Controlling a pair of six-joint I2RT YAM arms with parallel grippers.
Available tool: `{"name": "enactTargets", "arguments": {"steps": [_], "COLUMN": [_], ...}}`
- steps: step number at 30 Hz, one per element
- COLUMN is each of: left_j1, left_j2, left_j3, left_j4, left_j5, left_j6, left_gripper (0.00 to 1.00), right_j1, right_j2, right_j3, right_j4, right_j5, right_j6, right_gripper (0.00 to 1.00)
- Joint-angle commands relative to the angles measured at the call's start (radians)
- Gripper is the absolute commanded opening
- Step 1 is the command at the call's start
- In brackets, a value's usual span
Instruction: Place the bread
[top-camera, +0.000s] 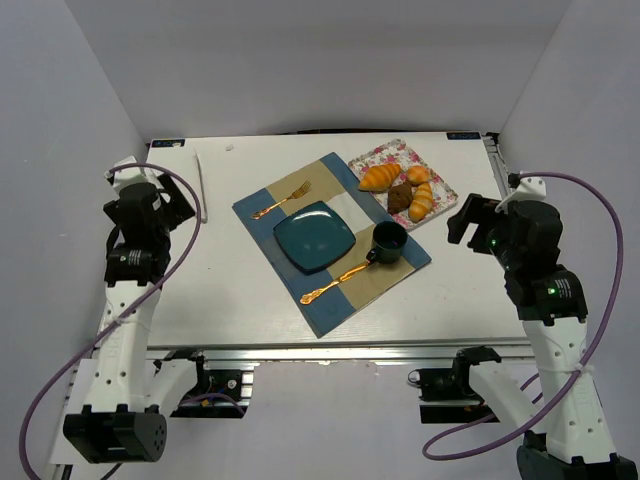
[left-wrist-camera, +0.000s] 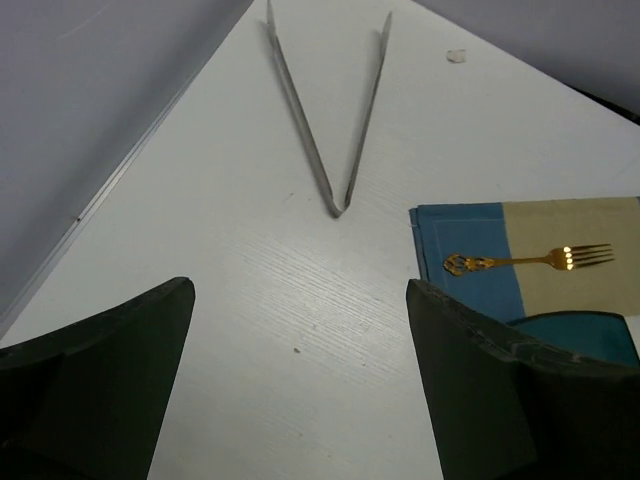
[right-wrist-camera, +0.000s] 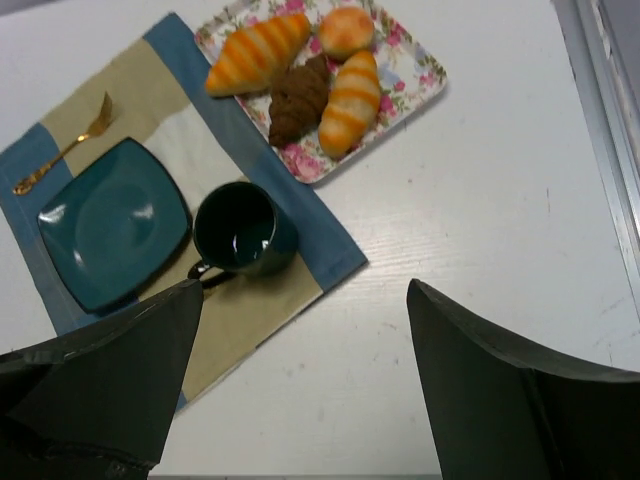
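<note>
Several bread pieces lie on a floral tray (top-camera: 377, 157) (right-wrist-camera: 425, 75) at the back right: a striped croissant (top-camera: 379, 177) (right-wrist-camera: 257, 52), a dark chocolate one (top-camera: 399, 198) (right-wrist-camera: 296, 99), a striped roll (top-camera: 421, 203) (right-wrist-camera: 349, 103) and a round bun (top-camera: 417, 175) (right-wrist-camera: 345, 30). A teal square plate (top-camera: 315, 236) (right-wrist-camera: 110, 222) sits on a blue-and-beige placemat (top-camera: 270, 196) (right-wrist-camera: 115, 85). Metal tongs (top-camera: 201, 187) (left-wrist-camera: 335, 120) lie on the table at the back left. My left gripper (top-camera: 180, 204) (left-wrist-camera: 300, 375) is open and empty near the tongs. My right gripper (top-camera: 466, 222) (right-wrist-camera: 305, 385) is open and empty, right of the tray.
A dark teal mug (top-camera: 387, 241) (right-wrist-camera: 237, 230) stands on the placemat next to the plate. A gold fork (top-camera: 281, 200) (left-wrist-camera: 528, 260) (right-wrist-camera: 60, 146) and a gold spoon (top-camera: 337, 280) lie on the placemat. White walls enclose the table on three sides.
</note>
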Motion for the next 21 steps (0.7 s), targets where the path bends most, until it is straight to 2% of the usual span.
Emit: {"name": "enactTargets", "arguments": {"steps": [1, 4, 5, 10, 11, 12, 13, 14, 15, 16, 17, 18, 21], "left_j1": [-0.002, -0.002, -0.002, -0.002, -0.002, -0.002, -0.002, -0.002, 0.0, -0.002, -0.002, -0.004, 0.016], "left_j2": [0.041, 0.154, 0.191, 0.511, 0.563, 0.622, 0.733, 0.792, 0.858, 0.984, 1.037, 1.077, 1.134], "left_j3": [0.022, 0.038, 0.051, 0.209, 0.256, 0.38, 0.445, 0.511, 0.656, 0.729, 0.79, 0.858, 0.838], "left_j4": [0.015, 0.114, 0.172, 0.179, 0.161, 0.135, 0.11, 0.039, -0.024, -0.083, -0.193, -0.227, -0.234], "left_j5": [-0.107, -0.115, -0.101, -0.127, -0.132, -0.156, -0.156, -0.152, -0.139, -0.117, -0.101, -0.095, -0.061], "left_j6": [-0.049, -0.064, -0.079, -0.089, -0.087, -0.093, -0.093, -0.102, -0.114, -0.122, -0.125, -0.127, -0.159], "left_gripper": [0.98, 0.98, 0.98, 0.96, 0.94, 0.94, 0.94, 0.94, 0.95, 0.95, 0.95, 0.95, 0.98], "right_j1": [0.001, 0.0, 0.0, 0.001, 0.001, 0.001, 0.0, 0.0, 0.0, 0.001, 0.001, 0.001, 0.001], "right_j2": [-0.017, 0.024, 0.041, 0.198, 0.21, 0.233, 0.244, 0.253, 0.265, 0.29, 0.301, 0.317, 0.325], "right_j3": [0.012, 0.021, 0.022, 0.104, 0.111, 0.116, 0.121, 0.125, 0.128, 0.133, 0.134, 0.133, 0.107], "right_j4": [-0.058, -0.066, -0.02, 0.04, 0.049, 0.06, 0.066, 0.075, 0.069, 0.06, 0.054, 0.046, 0.058], "right_j5": [0.0, -0.035, -0.041, -0.056, -0.052, -0.05, -0.052, -0.053, -0.052, -0.031, -0.027, -0.026, -0.039], "right_j6": [-0.007, 0.009, 0.007, 0.017, 0.016, 0.007, -0.012, -0.016, -0.017, -0.017, -0.019, -0.019, -0.023], "right_gripper": [0.89, 0.89, 0.89, 0.89, 0.89, 0.89, 0.89, 0.89, 0.89, 0.9, 0.89, 0.89, 0.89]}}
